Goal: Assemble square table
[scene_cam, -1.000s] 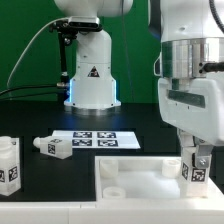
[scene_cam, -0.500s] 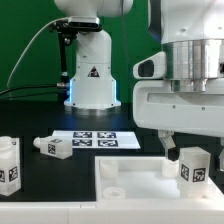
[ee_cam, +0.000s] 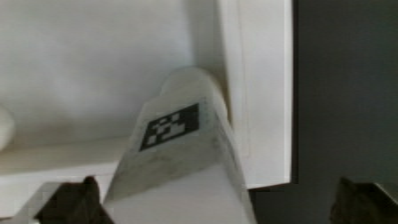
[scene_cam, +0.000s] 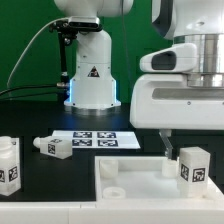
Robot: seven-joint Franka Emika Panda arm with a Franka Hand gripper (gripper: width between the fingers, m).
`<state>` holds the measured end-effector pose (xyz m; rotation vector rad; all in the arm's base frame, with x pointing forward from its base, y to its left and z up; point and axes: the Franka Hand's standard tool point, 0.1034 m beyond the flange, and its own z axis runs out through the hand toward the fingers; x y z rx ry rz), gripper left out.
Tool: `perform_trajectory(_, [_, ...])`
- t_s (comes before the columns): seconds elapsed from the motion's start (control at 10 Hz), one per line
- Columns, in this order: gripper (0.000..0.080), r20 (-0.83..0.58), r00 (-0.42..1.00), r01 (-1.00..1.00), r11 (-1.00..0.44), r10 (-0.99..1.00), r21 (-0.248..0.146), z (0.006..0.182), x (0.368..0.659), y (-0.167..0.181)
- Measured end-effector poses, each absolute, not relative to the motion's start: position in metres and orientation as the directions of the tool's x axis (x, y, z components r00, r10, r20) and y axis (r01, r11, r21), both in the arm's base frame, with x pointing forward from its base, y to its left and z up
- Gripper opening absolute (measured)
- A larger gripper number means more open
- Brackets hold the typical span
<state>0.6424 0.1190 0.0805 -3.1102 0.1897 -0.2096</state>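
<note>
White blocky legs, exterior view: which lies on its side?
The white leg beside the marker board; the far-left leg and the leg on the white slab stand upright.

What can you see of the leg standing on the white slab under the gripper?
The leg is a short, blocky white piece, plastic by its look, with black-and-white square tags on two faces. It stands about upright on the white slab, by the raised rim near a corner, toward the exterior view's right. The gripper is open, its fingers on either side and apart from it. Its foot is hidden.
</note>
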Motion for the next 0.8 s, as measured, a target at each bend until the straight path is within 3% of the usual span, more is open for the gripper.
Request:
perform_trajectory(0.2, [0.0649,0.139,0.989,-0.042,-0.999,-0.042,-0.005,0.08,0.644,0.114])
perform_trajectory(0.4, [0.0649,0.128,0.971,0.196,-0.979,0.202,0.057,0.076,0.642,0.115])
perform_trajectory(0.6, [0.0649,0.137,0.966,0.213,-0.975,0.22,0.064,0.074,0.641,0.126])
perform_trajectory(0.7, [0.0524,0.137,0.966,0.21,-0.976,0.217,0.064,0.074,0.641,0.124])
perform_trajectory(0.8, [0.0524,0.14,0.972,0.181,-0.982,0.188,0.06,0.074,0.642,0.123])
